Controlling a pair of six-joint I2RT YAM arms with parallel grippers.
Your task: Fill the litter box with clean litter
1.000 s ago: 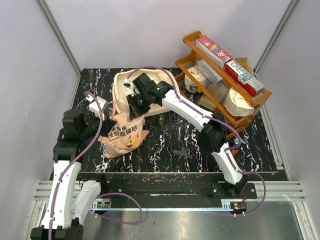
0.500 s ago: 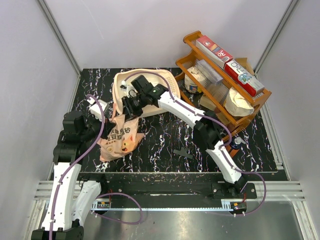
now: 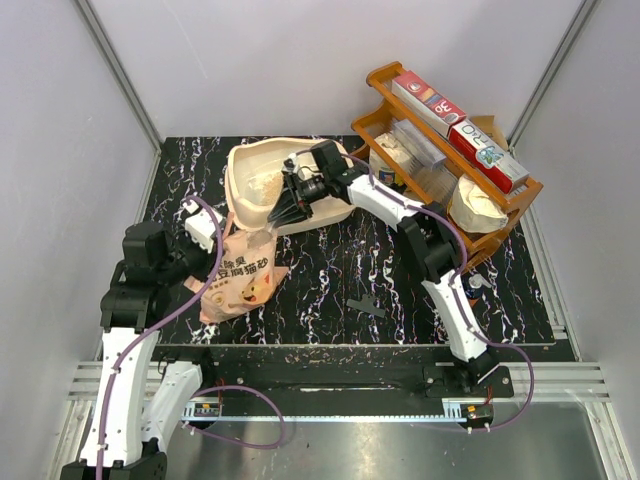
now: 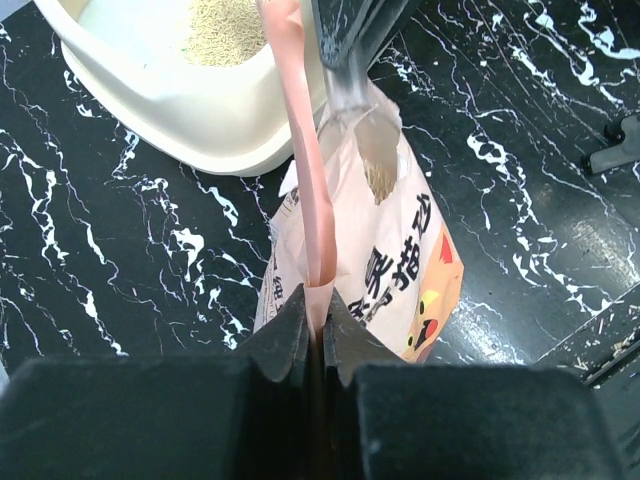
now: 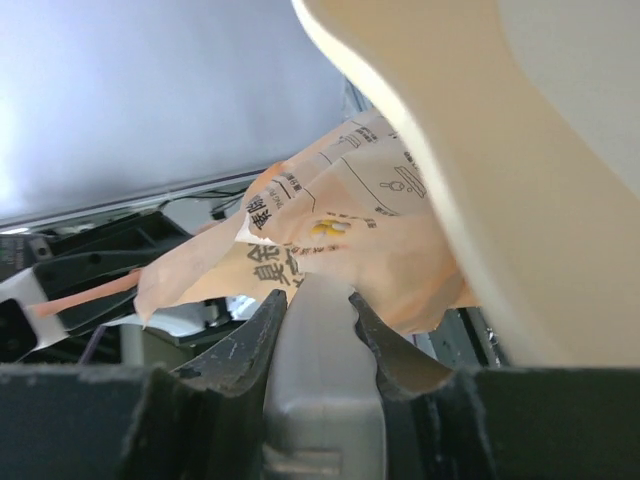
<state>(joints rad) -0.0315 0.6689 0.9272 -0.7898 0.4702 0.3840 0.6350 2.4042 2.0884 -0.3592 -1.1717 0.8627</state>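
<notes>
Left jaws pinch the pink bag (image 3: pixel 240 280); right jaws clamp a scoop (image 4: pixel 362 120) beside the cream litter box (image 4: pixel 170 100) holding sandy litter (image 4: pixel 225 30).

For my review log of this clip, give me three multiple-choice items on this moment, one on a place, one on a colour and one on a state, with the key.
1. Where on the table does the litter box sit?
A) at the near edge, by the arm bases
B) farther back than the bag
C) on top of the bag

2. What colour is the bag?
A) pink-orange
B) blue
C) green

3. How is the left pincer?
A) wide open above the bag
B) shut on the litter box's rim
C) shut on the bag's top edge

Key:
1 B: the top view shows the litter box behind the bag.
2 A: both the top view and the left wrist view show its pink-orange print.
3 C: the left wrist view shows the bag's edge pinched between its fingers.
</notes>
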